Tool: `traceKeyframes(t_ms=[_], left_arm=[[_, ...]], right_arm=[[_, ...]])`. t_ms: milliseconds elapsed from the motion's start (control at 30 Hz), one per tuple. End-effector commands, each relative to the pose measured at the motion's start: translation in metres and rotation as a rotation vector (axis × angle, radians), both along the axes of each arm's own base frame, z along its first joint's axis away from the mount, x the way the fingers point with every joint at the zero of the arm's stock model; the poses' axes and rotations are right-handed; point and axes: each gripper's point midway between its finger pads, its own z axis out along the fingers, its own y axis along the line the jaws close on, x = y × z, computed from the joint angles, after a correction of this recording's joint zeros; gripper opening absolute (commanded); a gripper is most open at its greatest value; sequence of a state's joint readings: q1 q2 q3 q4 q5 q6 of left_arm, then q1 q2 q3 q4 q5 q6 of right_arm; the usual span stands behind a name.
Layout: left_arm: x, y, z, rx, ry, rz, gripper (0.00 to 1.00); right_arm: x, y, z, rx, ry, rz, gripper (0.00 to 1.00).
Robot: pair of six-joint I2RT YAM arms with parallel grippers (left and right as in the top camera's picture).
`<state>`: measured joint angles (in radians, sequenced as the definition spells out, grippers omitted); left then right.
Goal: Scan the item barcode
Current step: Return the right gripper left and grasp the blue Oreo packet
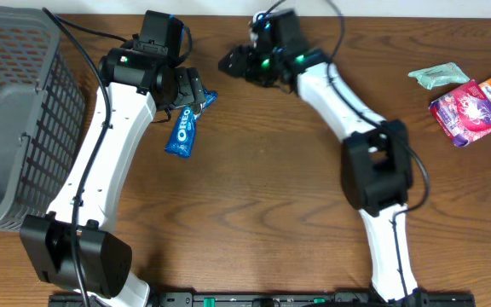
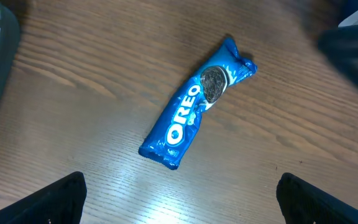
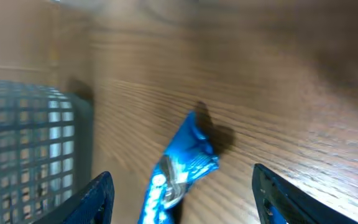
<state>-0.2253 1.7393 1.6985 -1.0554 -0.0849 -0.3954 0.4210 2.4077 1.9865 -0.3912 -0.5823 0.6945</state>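
My left pincer (image 2: pixel 188 202) hangs, jaws wide apart, directly over the blue foil Oreo biscuit packet (image 2: pixel 191 112) lying label-up on the brown wooden table (image 2: pixel 73 93), presumably to lift it since no barcode shows, while my right pincer (image 1: pixel 233 61), also parted and empty, points towards it.

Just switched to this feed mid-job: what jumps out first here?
A bright blue Oreo pack lies flat on the wooden table, left of centre, right under the open left gripper. The right gripper, also open, hangs near the far edge, pointing toward the pack. A grey basket fills the left edge, and a few snack packets sit at the far right.
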Motion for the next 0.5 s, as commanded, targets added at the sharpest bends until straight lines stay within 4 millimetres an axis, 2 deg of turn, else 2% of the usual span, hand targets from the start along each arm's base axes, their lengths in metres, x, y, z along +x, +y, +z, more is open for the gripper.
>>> traceKeyframes(t_ms=[0, 100, 233, 467], left_arm=[[0.000, 0.002, -0.001, 0.010, 0.004, 0.003, 0.98], [0.000, 0.002, -0.001, 0.010, 0.004, 0.003, 0.98], [0.000, 0.002, -0.001, 0.010, 0.004, 0.003, 0.98], [0.000, 0.002, -0.001, 0.010, 0.004, 0.003, 0.98]], right_arm=[[-0.006, 0.014, -0.037, 0.012, 0.119, -0.048, 0.67], [-0.015, 0.033, -0.061, 0.055, 0.167, -0.019, 0.67], [-0.023, 0.049, -0.081, 0.100, 0.232, -0.019, 0.67], [-0.034, 0.059, -0.092, 0.085, 0.264, -0.012, 0.66]])
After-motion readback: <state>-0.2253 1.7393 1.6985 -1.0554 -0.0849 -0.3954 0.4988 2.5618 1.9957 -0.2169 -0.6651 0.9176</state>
